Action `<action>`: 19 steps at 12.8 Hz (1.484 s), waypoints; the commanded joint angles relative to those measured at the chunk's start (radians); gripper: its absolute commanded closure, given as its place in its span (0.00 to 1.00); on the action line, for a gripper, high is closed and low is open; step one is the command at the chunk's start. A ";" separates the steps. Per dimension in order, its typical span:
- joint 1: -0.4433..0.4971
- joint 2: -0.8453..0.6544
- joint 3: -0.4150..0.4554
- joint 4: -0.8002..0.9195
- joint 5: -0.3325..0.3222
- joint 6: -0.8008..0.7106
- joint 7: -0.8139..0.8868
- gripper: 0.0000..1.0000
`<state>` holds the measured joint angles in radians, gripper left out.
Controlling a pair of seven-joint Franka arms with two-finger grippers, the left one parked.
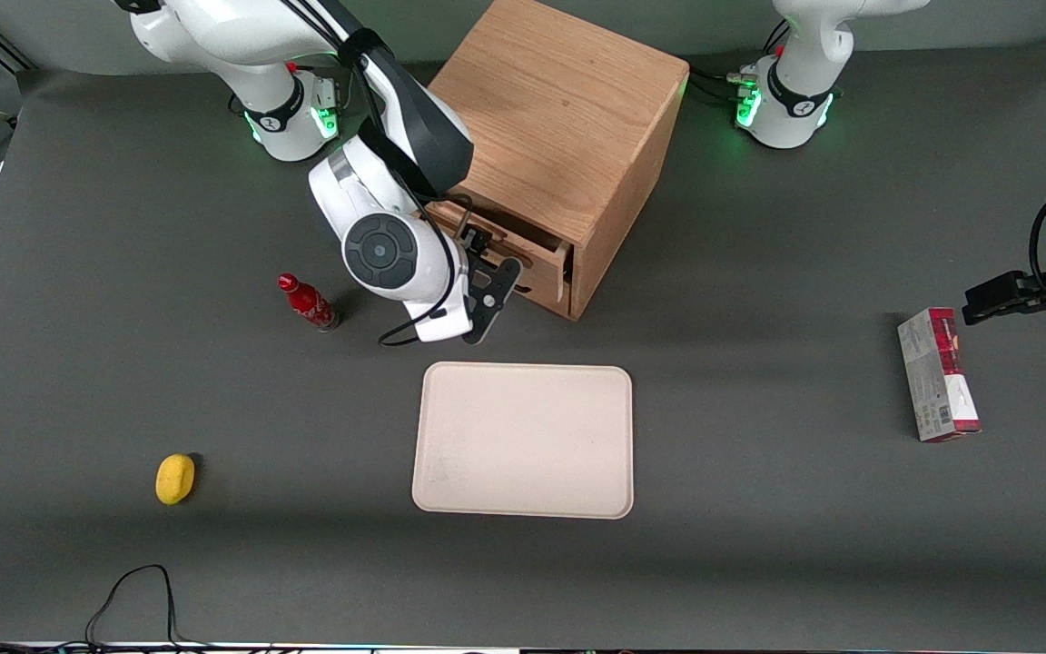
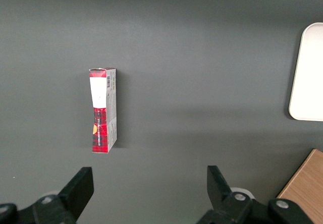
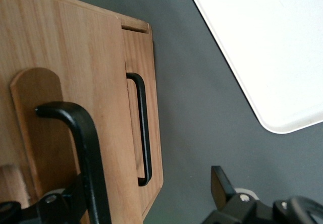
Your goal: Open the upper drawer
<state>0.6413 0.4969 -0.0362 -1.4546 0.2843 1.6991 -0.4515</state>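
Note:
The wooden cabinet (image 1: 559, 109) stands at the back middle of the table. Its upper drawer (image 1: 537, 254) is pulled out a little, with a dark gap under the cabinet top. In the right wrist view the upper drawer's front (image 3: 75, 57) sticks out past the lower drawer's front (image 3: 136, 47). The upper black bar handle (image 3: 86, 133) is close to the camera. The lower handle (image 3: 144, 128) is farther off. My gripper (image 1: 487, 286) is right in front of the upper drawer. It is open (image 3: 149, 193), with the upper handle just inside one finger (image 3: 75, 199).
A cream tray (image 1: 523, 440) lies nearer the front camera than the cabinet; it also shows in the right wrist view (image 3: 262, 47). A red bottle (image 1: 307, 302) stands beside the gripper. A yellow fruit (image 1: 175, 479) lies toward the working arm's end, a red-and-white box (image 1: 937, 374) toward the parked arm's.

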 commanded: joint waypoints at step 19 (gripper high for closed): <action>-0.163 0.075 -0.011 0.092 -0.023 0.083 -0.121 0.00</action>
<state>0.4914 0.5456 -0.0506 -1.4135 0.2741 1.7877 -0.5550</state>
